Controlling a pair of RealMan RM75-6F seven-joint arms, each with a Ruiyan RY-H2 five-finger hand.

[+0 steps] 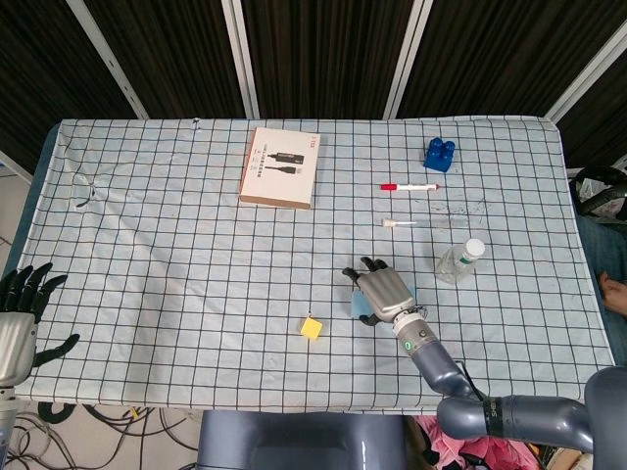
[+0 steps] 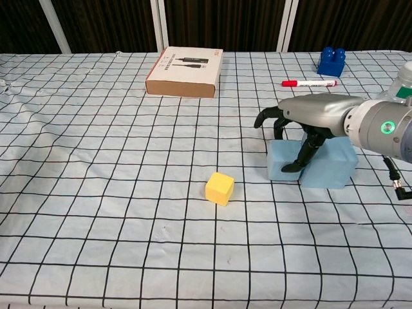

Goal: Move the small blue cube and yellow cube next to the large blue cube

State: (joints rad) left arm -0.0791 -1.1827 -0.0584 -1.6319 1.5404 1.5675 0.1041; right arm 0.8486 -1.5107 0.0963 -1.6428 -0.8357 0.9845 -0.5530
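My right hand (image 2: 302, 132) curls over the big light-blue foam cube (image 2: 325, 168), maybe holding it. The small yellow foam cube (image 2: 219, 188) waits nearby, not moved yet.

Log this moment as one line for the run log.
right hand over light blue cubes, grasp unclear | yellow cube apart on table | left hand idle, open

Tablecloth (image 2: 96, 193) – pale blue, black grid; cube (image 2: 219, 188) yellow; block (image 2: 322, 168) light blue; brick (image 2: 331, 61) dark blue.
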